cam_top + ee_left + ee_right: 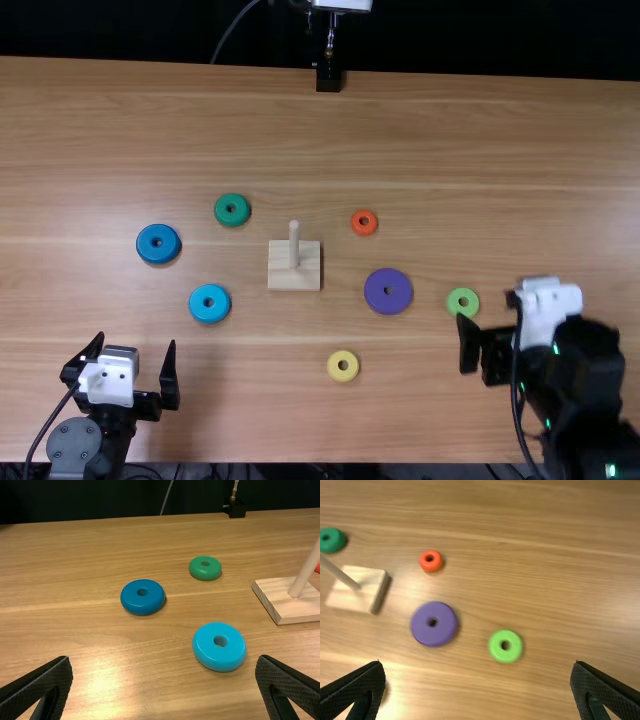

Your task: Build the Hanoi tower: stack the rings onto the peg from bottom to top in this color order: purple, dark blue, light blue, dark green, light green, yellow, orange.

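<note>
0 of 7 rings done, all 7 left to stack. left fingers (42,681) and right fingers (359,681) spread, gripping nothing. wooden base (281,278) mid-bench, peg (294,243) bare. purple (390,303) right of base, likely first; dark blue (158,255) left; light blue (209,314) near-left; dark green (232,219) far-left; light green (472,303) right past purple; yellow (343,376) near side; orange (372,227) far-right. light brown bench (120,130), wood grain, some glare; black backdrop (120,28) behind, thin cable (231,27).

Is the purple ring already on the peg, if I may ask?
No, the purple ring lies flat on the table, to the right of the bare peg in the top view.
</note>
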